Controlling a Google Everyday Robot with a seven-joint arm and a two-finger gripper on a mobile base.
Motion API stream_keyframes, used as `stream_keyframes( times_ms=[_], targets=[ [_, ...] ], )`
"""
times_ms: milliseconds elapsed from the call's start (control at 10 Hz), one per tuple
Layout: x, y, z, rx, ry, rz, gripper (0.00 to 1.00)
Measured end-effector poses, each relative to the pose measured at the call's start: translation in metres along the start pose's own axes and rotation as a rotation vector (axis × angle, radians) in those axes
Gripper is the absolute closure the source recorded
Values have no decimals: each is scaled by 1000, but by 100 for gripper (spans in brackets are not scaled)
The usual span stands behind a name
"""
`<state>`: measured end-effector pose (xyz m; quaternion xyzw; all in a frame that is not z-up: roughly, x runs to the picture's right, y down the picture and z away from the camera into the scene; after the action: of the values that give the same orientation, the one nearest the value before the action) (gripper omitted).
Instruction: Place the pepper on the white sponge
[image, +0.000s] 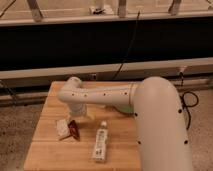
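The pepper (74, 129) is a small dark red-brown piece on the wooden table (50, 155). It lies against the right edge of the white sponge (62, 127), seemingly overlapping it. The sponge is a small off-white pad at the table's left middle. My gripper (79, 113) hangs from the white arm just above and slightly right of the pepper. Its tips show below the arm, and it does not touch the pepper.
A long white labelled tube (101, 143) lies on the table right of the pepper, pointing front to back. My bulky white arm (157, 120) covers the table's right side. A dark wall with cables stands behind the table.
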<state>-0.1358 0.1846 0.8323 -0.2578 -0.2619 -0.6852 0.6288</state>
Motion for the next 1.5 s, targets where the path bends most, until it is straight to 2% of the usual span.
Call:
stream_keyframes(
  times_ms=[700,1000,1100,1500],
  targets=[
    [0,-2,20,-1,-42,-6,20],
    [-5,-8,22,-7,-54,-27,42],
    [-7,-12,20,-8,-55,-35,55],
    [-13,-19,7,-16,-52,-52,94]
  ],
)
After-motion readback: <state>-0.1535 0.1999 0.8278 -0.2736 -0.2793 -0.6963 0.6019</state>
